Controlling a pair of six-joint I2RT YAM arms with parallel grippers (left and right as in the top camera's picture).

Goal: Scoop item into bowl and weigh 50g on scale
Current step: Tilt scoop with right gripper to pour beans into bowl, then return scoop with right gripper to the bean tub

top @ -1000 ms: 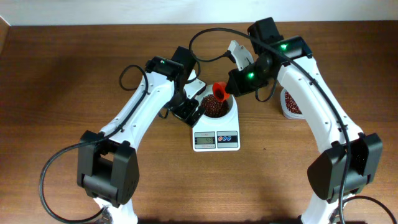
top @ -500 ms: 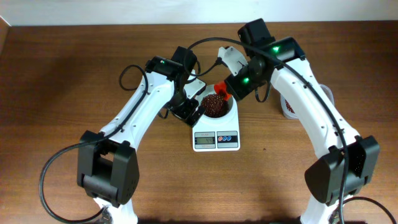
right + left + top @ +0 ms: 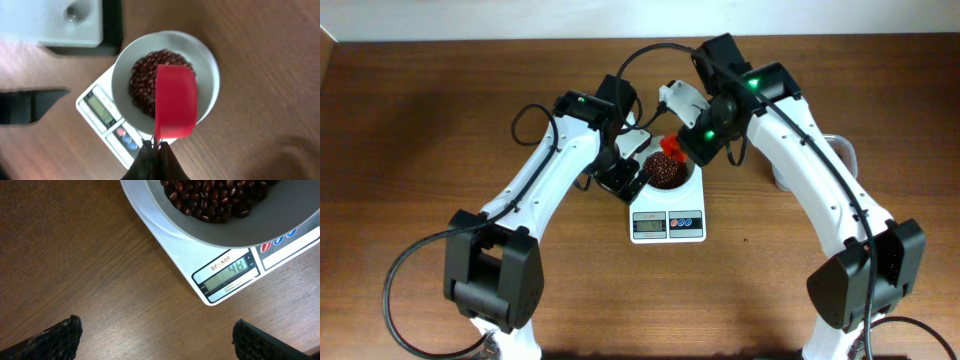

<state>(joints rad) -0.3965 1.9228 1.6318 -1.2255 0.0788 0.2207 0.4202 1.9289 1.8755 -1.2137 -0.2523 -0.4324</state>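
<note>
The white bowl [image 3: 694,180] stands on the white scale [image 3: 667,226] and holds a heap of dark red-brown beans [image 3: 660,173]. My right gripper [image 3: 686,142] is shut on the handle of a red scoop [image 3: 671,149], which hangs over the bowl's far side. In the right wrist view the scoop [image 3: 175,100] covers part of the beans [image 3: 142,82] in the bowl [image 3: 207,60], above my right gripper [image 3: 156,150]. My left gripper [image 3: 155,330] is open and empty over bare table, left of the scale [image 3: 165,235]. The display [image 3: 227,272] reads 48.
A clear plastic tub [image 3: 843,152] stands right of the scale, mostly hidden behind my right arm. My left gripper [image 3: 620,178] sits close against the bowl's left side. The wooden table [image 3: 440,120] reaches a pale wall at the back.
My right gripper has turned, keeping the red scoop over the bowl's far side. The left arm has not moved.
</note>
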